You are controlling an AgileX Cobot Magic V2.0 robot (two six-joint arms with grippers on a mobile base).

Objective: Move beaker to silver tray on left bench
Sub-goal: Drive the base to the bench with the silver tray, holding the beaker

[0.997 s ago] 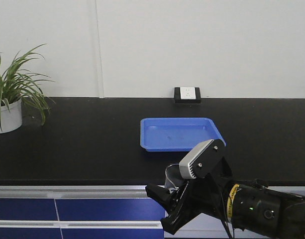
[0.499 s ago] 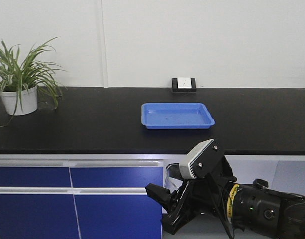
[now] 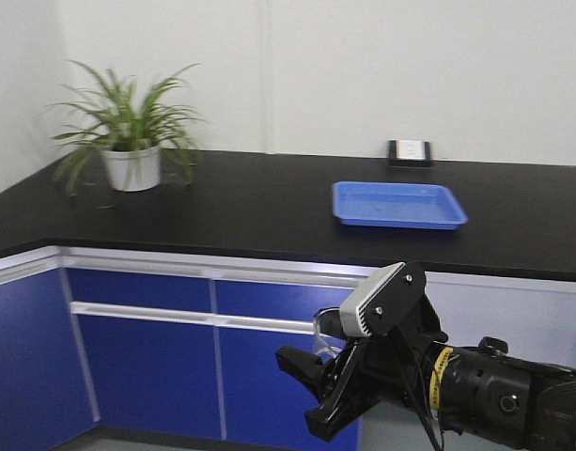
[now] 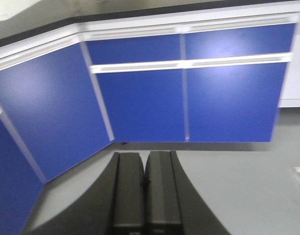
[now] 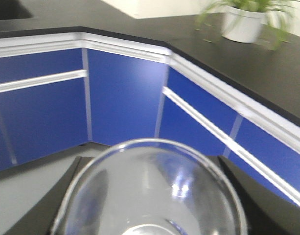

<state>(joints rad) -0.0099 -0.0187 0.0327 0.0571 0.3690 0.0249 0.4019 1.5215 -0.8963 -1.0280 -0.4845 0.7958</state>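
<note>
The left gripper (image 4: 145, 161), two flat black fingers pressed together with nothing between them, points over a plain grey floor (image 4: 228, 186) towards glossy blue cabinet fronts (image 4: 228, 98) with white horizontal trim strips (image 4: 189, 63), which meet at an inner corner beneath a black worktop edge (image 4: 140, 13).

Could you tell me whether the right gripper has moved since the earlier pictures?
Yes. The right gripper, holding the beaker, has drawn back and leftward from the blue tray on the black worktop.
</note>
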